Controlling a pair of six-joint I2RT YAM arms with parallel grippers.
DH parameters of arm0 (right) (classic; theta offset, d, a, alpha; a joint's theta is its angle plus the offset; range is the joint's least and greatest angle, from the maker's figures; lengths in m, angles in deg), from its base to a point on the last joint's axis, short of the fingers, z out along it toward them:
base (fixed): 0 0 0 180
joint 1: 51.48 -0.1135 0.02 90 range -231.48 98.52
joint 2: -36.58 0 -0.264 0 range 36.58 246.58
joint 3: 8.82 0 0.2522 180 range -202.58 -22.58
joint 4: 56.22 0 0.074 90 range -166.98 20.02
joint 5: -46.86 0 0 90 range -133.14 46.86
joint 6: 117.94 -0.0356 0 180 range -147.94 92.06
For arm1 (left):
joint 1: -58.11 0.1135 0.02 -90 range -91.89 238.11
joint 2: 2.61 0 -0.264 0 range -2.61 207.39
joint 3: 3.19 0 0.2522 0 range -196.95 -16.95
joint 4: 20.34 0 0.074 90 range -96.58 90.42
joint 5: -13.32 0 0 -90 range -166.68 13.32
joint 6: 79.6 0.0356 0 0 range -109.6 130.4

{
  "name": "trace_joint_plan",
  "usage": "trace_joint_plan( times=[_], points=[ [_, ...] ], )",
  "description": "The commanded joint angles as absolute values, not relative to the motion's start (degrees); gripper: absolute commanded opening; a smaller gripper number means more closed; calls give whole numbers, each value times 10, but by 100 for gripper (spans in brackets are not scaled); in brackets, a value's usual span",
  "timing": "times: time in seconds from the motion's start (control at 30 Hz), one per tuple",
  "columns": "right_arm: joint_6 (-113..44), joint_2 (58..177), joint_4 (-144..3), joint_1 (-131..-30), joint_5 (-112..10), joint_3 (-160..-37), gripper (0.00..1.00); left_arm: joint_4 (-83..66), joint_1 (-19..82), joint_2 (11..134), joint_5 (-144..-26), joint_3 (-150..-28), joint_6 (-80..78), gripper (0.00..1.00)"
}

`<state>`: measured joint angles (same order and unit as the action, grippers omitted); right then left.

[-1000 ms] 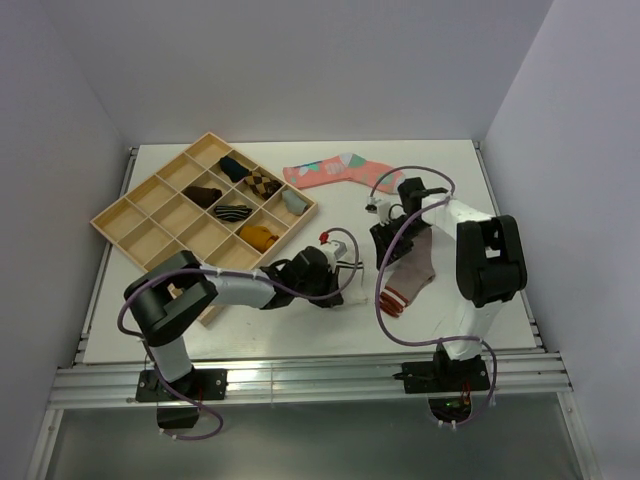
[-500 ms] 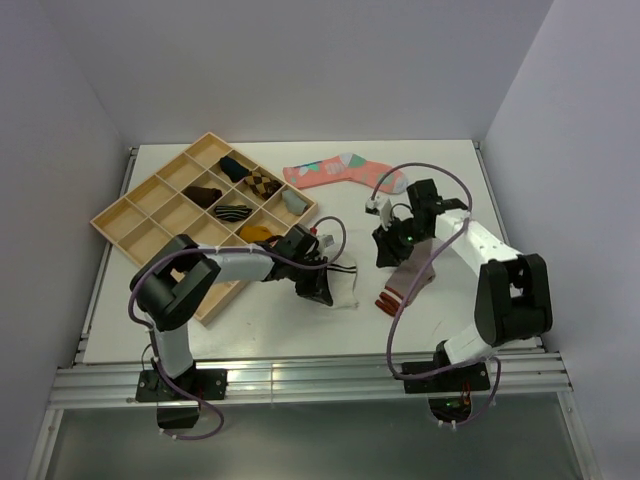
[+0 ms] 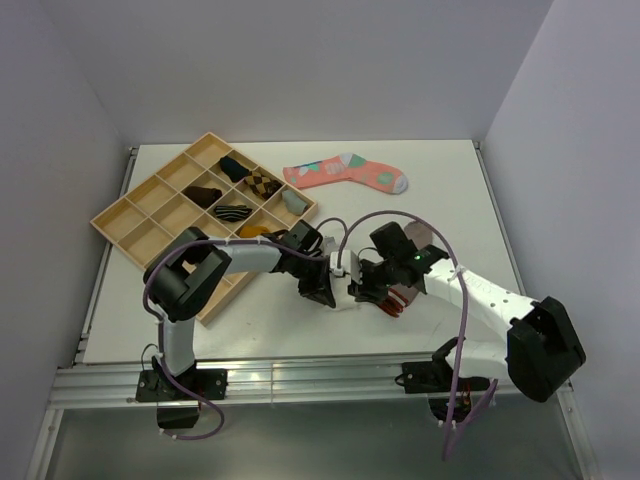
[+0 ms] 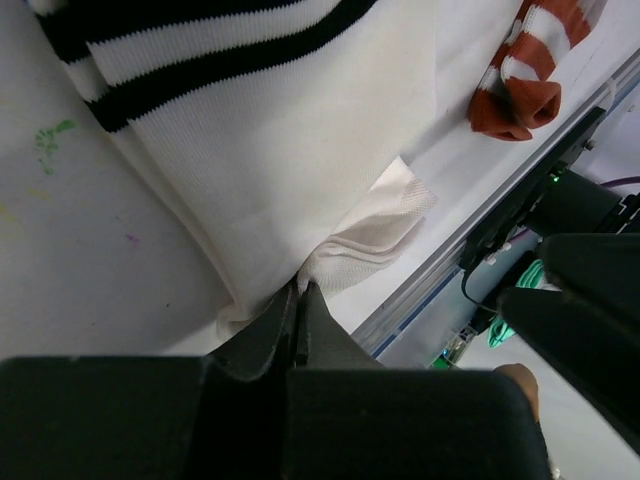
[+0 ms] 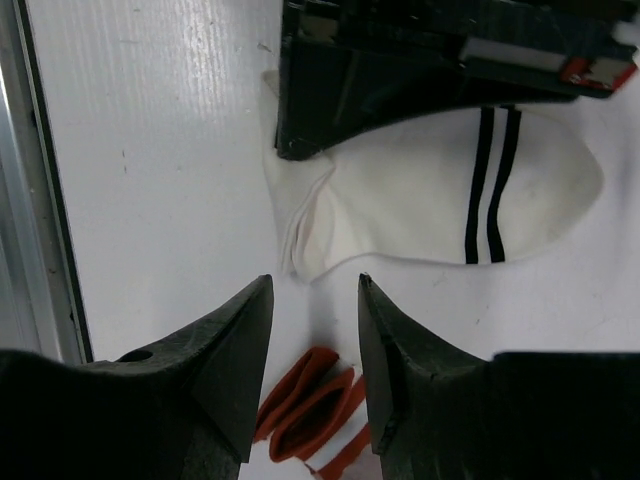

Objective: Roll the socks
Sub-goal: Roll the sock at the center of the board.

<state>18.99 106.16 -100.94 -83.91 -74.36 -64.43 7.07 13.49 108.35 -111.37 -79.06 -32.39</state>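
The white sock (image 5: 430, 200) with two dark stripes lies flat in the middle of the table, seen small in the top view as the white sock (image 3: 342, 270). My left gripper (image 4: 298, 290) is shut on its folded edge. My right gripper (image 5: 315, 285) stands open just short of that same end, nothing between its fingers. The brown sock's red-striped cuff (image 5: 315, 405) lies on the table under the right gripper. In the top view the brown sock (image 3: 402, 302) is mostly hidden under the right arm. The two grippers face each other closely, the right gripper (image 3: 362, 285) right of the left gripper (image 3: 320, 287).
A wooden tray (image 3: 130, 215) of compartments with several rolled socks stands at the back left. A coral-pink sock (image 3: 345, 172) lies at the back middle. The table's front rail (image 4: 470, 240) runs close to both grippers.
My right arm has left the brown sock on the table and swung left to the white sock. The left gripper has turned almost in place, staying on the white sock.
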Motion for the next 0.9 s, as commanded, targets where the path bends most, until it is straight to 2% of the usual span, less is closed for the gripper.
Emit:
trace_joint_plan(
  times=[0.0, 0.53, 0.87],
  points=[
    [223, 1069, -965, -868, -713, -634, 47, 88, 135, 1096, -1111, -795, -332, 0],
    [217, 1116, -825, -1013, -574, -576, 47, 94, 135, 1109, -1110, -795, -322, 0],
    [207, 1163, -797, -1047, -530, -579, 45, 85, 135, 1109, -1117, -787, -321, 0]
  ],
)
